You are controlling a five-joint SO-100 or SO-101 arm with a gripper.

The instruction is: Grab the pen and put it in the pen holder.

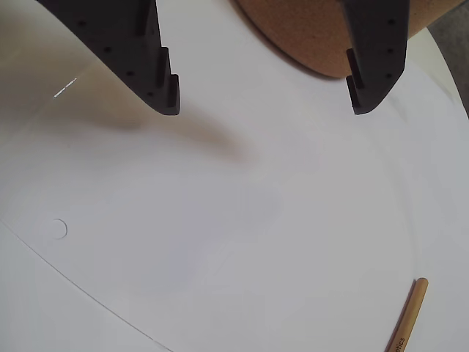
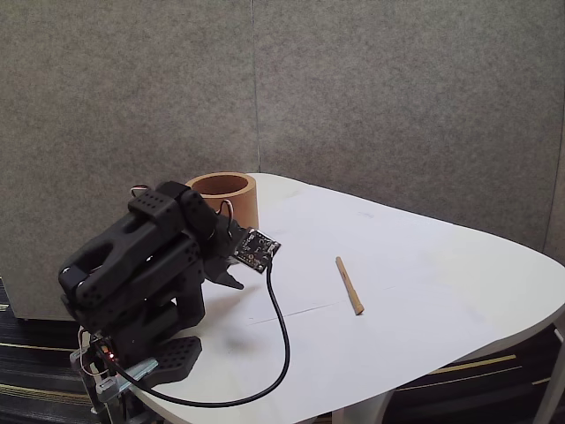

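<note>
1. Grey felt partition panels stand behind a rounded white table.
2. Low over the tabletop, the black two-finger gripper is spread wide, holding nothing.
3. Well apart lies the thin tan wooden pen, flat on the table.
4. Beside the arm stands the squat brown cork-like pen holder, upright.

Tan pen lies flat, well apart from upright, seemingly empty brown pen holder.
</note>
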